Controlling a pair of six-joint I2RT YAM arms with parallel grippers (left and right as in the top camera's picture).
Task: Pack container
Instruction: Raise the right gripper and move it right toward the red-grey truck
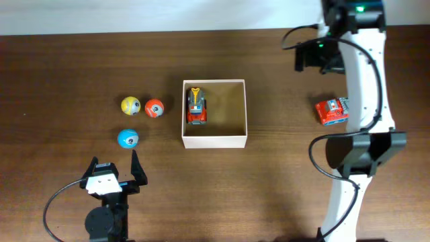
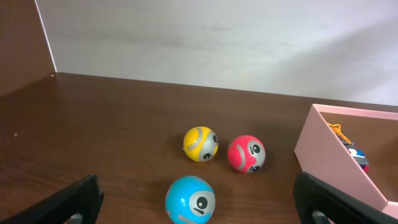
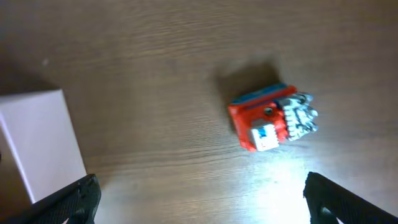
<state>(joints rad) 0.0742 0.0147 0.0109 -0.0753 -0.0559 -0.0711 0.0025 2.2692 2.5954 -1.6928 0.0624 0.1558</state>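
The container (image 1: 216, 140), a cream-white square box with a tan inside, sits mid-table with a red toy car (image 1: 196, 106) along its left wall. In the left wrist view, its pinkish wall (image 2: 329, 155) shows at the right, with the red toy car (image 2: 354, 153) peeking over it. A second red toy car (image 1: 332, 111) lies on the table to the right of the box. My right gripper (image 3: 202, 199) hangs open and empty, high above that second car (image 3: 272, 118); the container (image 3: 40, 143) is at the left edge. My left gripper (image 1: 114, 168) is open and empty near the front edge.
Three small balls lie left of the box: yellow (image 1: 130, 105), red (image 1: 154, 108) and blue (image 1: 127, 138). The blue ball (image 2: 190, 199) rests just ahead of the open left fingers (image 2: 84, 196). The right arm (image 1: 366, 101) arches over the table's right side.
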